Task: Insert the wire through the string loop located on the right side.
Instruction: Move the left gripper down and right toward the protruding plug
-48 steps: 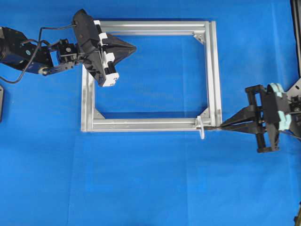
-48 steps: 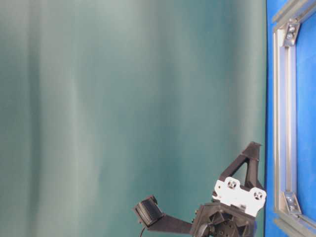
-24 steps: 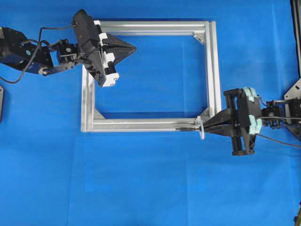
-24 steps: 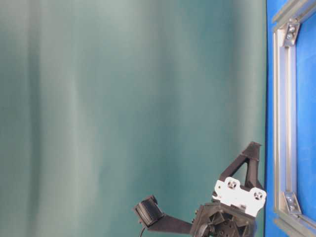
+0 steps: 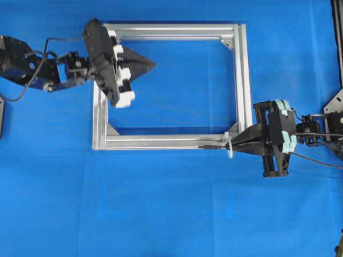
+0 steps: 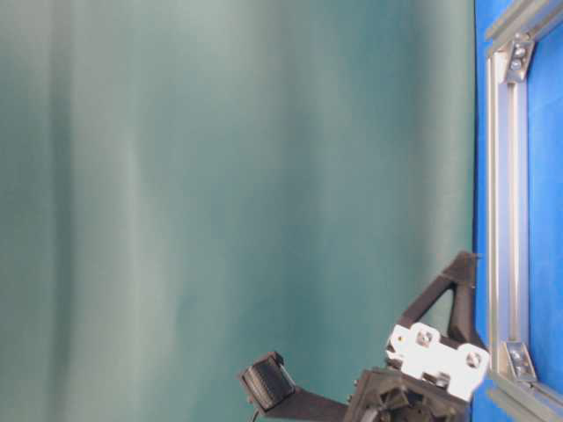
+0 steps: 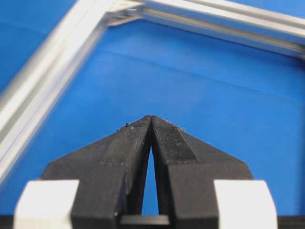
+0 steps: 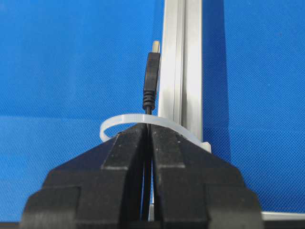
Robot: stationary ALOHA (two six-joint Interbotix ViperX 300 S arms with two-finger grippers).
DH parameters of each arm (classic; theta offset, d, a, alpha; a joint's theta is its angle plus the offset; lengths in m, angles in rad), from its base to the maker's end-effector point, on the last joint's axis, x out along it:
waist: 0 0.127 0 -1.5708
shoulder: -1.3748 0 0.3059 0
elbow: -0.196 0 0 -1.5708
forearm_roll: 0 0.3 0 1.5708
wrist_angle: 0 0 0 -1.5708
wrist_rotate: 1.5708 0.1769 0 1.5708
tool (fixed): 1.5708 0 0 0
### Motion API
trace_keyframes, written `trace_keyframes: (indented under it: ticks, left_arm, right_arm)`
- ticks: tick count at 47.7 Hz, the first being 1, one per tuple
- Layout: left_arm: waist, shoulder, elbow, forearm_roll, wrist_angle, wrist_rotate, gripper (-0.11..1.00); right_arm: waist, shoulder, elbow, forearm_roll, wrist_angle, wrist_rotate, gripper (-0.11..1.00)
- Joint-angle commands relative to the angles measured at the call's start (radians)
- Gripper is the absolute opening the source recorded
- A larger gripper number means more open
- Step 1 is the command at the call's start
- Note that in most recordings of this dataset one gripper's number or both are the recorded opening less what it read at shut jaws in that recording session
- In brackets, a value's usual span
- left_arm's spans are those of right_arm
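Wire (image 8: 150,90), one, passes through the one string loop (image 8: 143,121), clamped in the right jaws; left jaws together.

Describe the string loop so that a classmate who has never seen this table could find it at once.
Start at the aluminium frame on the blue table. Go to its corner nearest the right pincer. The string loop arches there, whitish and thin, unlike the silver corner bracket beside it.

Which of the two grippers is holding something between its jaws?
The right gripper: its jaws are shut on the wire, whose plug has passed the string loop. The left gripper is shut on nothing.
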Motion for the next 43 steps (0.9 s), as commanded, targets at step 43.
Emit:
trace_keyframes:
  ticks: [43]
  left_arm:
    - [-0.434, -0.029, 0.009, 0.002, 0.006, -0.069, 0.02]
  right_arm:
    - [-0.002, -0.005, -0.014, 0.002, -0.009, -0.003, -0.04]
